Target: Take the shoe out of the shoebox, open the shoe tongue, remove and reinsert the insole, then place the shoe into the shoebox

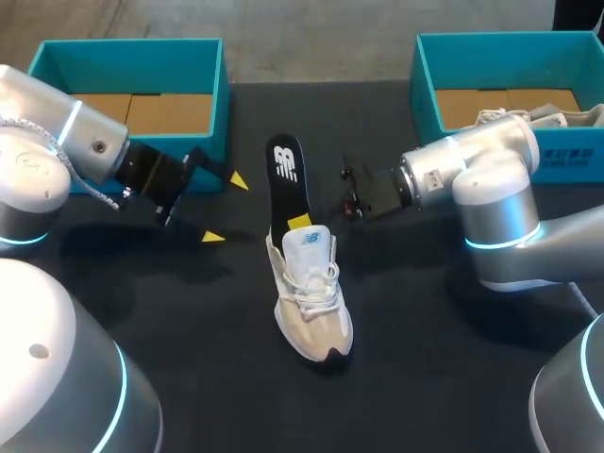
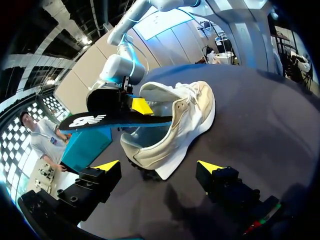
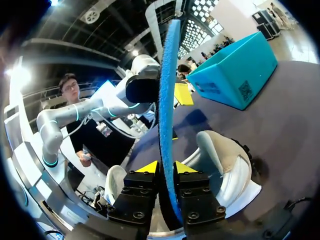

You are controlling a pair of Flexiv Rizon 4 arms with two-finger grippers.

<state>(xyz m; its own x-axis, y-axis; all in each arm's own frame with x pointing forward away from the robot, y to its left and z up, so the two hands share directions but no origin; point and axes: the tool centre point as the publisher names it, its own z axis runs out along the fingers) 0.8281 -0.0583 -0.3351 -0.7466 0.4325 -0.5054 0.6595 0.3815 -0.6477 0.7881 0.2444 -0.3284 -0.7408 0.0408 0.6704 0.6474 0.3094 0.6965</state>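
**Item: insole [image 1: 283, 179], black on top, blue beneath.** Pinched from both sides by the right tool [image 3: 166, 169], whose yellow tips close on it near the shoe's collar. It rises from the mouth of the shoe and slants away toward the far edge of the surface [image 1: 434, 377]. Its forward end appears to sit inside the opening, though the tongue hides how deep it goes.

**Item: shoe [image 1: 313, 297], cream with white laces.** It stands mid-surface, outside either box, toe toward the robot and heel opening toward the far side. Its long axis runs nearly in line with the insole's.

**Item: left tool [image 1: 225, 208].** Fingers spread and holding nothing. It stands just left of the insole and faces the shoe's side.

**Item: shoebox [image 1: 223, 94], teal.** It sits at the far left, close behind the left tool.

**Judgement.** The right arm has the work in hand. Reinserting means driving the insole along the shared axis, toe-ward and down into the shoe. The left tool is the one free to steady the shoe from its flank.
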